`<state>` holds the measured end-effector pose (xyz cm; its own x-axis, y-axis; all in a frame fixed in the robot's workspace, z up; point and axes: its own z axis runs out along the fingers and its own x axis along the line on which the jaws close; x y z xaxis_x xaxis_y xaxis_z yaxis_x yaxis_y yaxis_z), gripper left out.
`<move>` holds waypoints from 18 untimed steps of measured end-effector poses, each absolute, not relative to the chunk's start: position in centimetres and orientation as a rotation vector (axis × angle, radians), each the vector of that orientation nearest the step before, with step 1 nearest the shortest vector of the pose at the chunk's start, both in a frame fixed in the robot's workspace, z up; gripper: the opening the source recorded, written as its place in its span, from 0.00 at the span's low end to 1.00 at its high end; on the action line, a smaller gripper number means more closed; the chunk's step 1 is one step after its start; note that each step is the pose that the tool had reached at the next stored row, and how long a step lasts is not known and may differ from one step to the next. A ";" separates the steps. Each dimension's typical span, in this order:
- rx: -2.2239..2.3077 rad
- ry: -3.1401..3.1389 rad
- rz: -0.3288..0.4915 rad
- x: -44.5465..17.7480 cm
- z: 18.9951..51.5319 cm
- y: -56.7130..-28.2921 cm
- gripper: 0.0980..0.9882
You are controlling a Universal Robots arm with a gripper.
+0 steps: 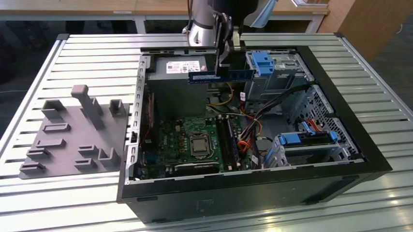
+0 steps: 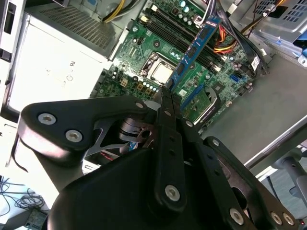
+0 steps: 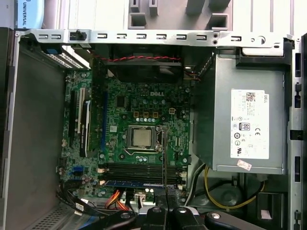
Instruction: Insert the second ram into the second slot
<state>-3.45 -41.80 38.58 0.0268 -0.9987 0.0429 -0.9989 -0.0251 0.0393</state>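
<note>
Gripper [image 1: 223, 64] is clamped shut on the ram [image 1: 221, 76], holding the blue stick level in mid-air over the open case [image 1: 368, 145]. It sits well above the motherboard [image 1: 169, 137], not touching any slot. The case is on a slatted tabletop [image 1: 96, 58].

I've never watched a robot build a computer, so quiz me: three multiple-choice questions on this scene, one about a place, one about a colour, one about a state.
1. Where is the second ram?
A) in the air over the open computer case
B) on the floor
C) seated in a slot

2. Its colour?
A) green
B) red
C) blue

3. The end effector is:
A) open and empty
B) shut on the ram
C) resting on the table

Answers:
1 A, the exterior view shows it above the case.
2 C, the board is blue.
3 B, it clamps the stick.
</note>
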 end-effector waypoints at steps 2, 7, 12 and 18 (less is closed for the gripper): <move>2.207 -2.151 0.007 -3.4 38.6 -41.9 0.02; 2.149 -2.197 0.018 -3.4 38.5 -41.9 0.02; 2.047 -2.290 0.015 -3.4 38.4 -41.9 0.02; 1.920 -2.397 0.010 -3.4 38.2 -41.9 0.02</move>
